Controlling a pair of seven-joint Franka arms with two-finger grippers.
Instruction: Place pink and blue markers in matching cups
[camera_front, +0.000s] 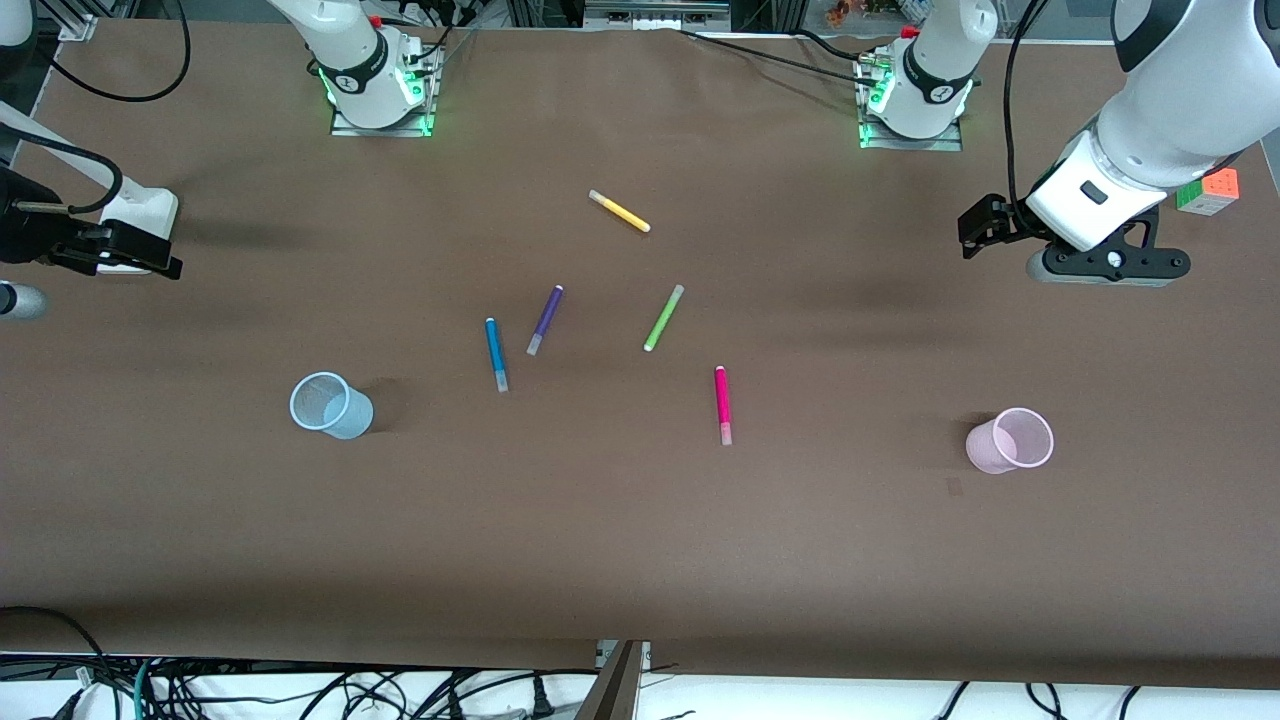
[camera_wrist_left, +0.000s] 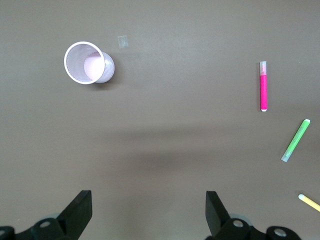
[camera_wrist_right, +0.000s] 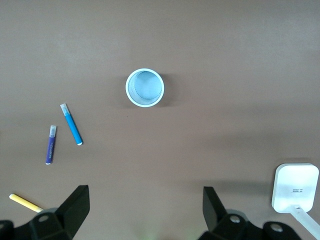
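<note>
The blue marker (camera_front: 496, 353) lies flat near the table's middle, beside the pale blue cup (camera_front: 331, 405), which stands upright toward the right arm's end. The pink marker (camera_front: 722, 404) lies flat near the middle. The pale pink cup (camera_front: 1010, 440) stands upright toward the left arm's end. My left gripper (camera_wrist_left: 147, 200) is open and empty, up over bare table at its end (camera_front: 1108, 263). My right gripper (camera_wrist_right: 145, 197) is open and empty, up over bare table at its end (camera_front: 40, 235). The left wrist view shows the pink cup (camera_wrist_left: 89, 63) and pink marker (camera_wrist_left: 263, 86). The right wrist view shows the blue cup (camera_wrist_right: 145, 88) and blue marker (camera_wrist_right: 71, 124).
A purple marker (camera_front: 545, 319) lies next to the blue one. A green marker (camera_front: 663, 318) and a yellow marker (camera_front: 619, 211) lie farther from the front camera. A colour cube (camera_front: 1208, 191) sits at the left arm's end. A white block (camera_wrist_right: 295, 187) sits by the right gripper.
</note>
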